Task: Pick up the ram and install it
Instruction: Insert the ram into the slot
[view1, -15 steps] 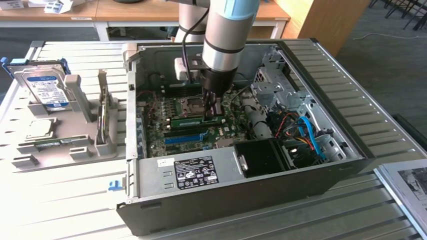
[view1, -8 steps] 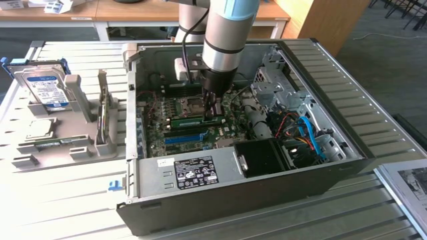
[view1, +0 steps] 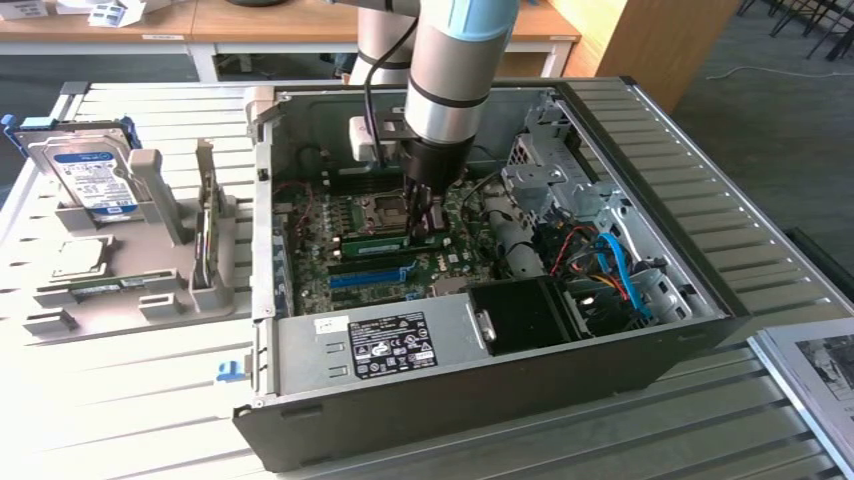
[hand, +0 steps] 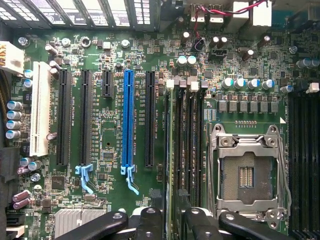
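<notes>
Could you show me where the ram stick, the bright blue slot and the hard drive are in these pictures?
ram (view1: 374, 243): exterior view, middle of the green stick's face.
blue slot (hand: 128, 117): wrist view, middle of the blue strip.
hard drive (view1: 91, 178): exterior view, on its blue-white label.

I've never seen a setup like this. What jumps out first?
A thick grey arm reaches down into an open computer case in the middle of the exterior view, its gripper just above the green motherboard. Up close, the bright blue slot and the silver processor socket stand out. The ram stands edge-on in a slot between them.
</notes>
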